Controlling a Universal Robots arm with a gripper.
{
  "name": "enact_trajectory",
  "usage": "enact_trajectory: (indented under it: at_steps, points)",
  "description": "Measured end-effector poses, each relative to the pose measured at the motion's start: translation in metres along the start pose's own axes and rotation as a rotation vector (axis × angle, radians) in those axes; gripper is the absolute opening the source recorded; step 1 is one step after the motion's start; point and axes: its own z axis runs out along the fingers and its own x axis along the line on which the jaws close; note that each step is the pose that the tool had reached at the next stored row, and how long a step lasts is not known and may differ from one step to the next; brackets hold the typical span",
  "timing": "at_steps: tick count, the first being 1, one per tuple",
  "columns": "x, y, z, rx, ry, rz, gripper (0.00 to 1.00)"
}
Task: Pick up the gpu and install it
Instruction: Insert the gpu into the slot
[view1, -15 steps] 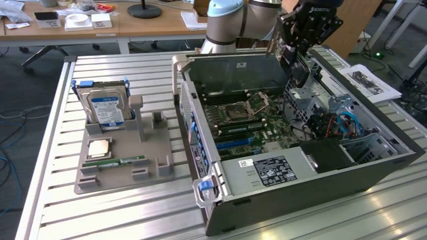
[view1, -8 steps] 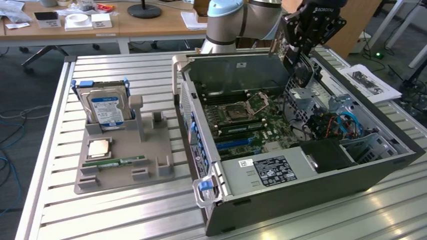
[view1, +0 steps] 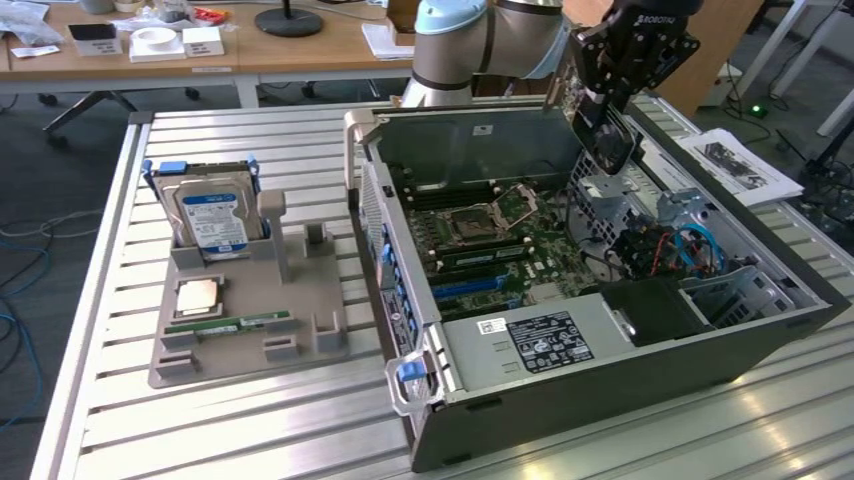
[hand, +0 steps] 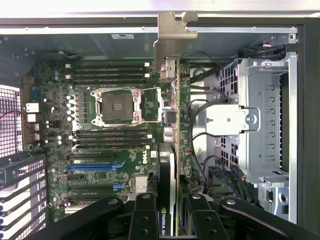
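The gripper (view1: 598, 105) is clenched on the gpu (view1: 607, 145), which hangs over the open computer case (view1: 747, 345), at about two o'clock from the CPU socket (view1: 483, 215) in the exterior view.

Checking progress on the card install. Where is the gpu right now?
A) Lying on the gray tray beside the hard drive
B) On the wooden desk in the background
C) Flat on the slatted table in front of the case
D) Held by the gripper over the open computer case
D: the gripper is closed on the gpu, which hangs edge-on above the motherboard of the open computer case.
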Motion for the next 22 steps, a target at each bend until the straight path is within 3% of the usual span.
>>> enact_trajectory:
  at_steps: [12,22]
  points:
    - [0.0000,0.0000,0.0000,-0.0002,0.0004,-0.009,0.27]
    - [0.0000,0.0000,0.0007,-0.0041,0.0092,-0.185,0.27]
